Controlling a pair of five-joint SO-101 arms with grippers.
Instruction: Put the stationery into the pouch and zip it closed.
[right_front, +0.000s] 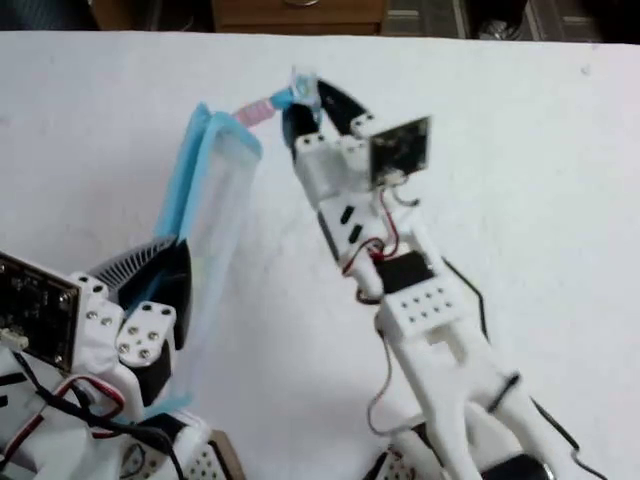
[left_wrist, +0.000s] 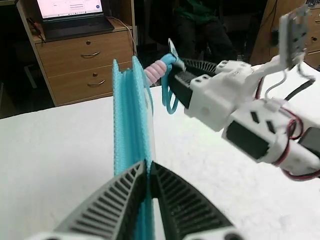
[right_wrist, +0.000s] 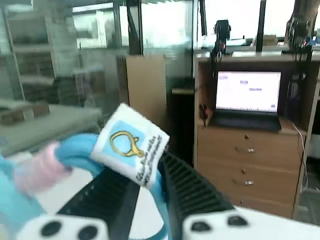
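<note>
The left end effector (right_front: 168, 265) is pinched shut on the near end of the blue-edged pouch (right_front: 215, 200), at the lower left of the high view. The pouch is held edge-up over the white worktop (right_front: 520, 150), its long axis running from lower left toward top centre. There the right end effector (right_front: 312, 105) is clamped on the zip's blue pull strap (right_wrist: 75, 150), just past its pink beads (right_front: 255, 112). The strap's white tag (right_wrist: 131, 145) shows a yellow clasp drawing; its print is too blurred to read.

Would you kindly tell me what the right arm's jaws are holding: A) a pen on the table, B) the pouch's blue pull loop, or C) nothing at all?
B: the right gripper has its jaws shut on the blue pull loop of the pouch.
</note>
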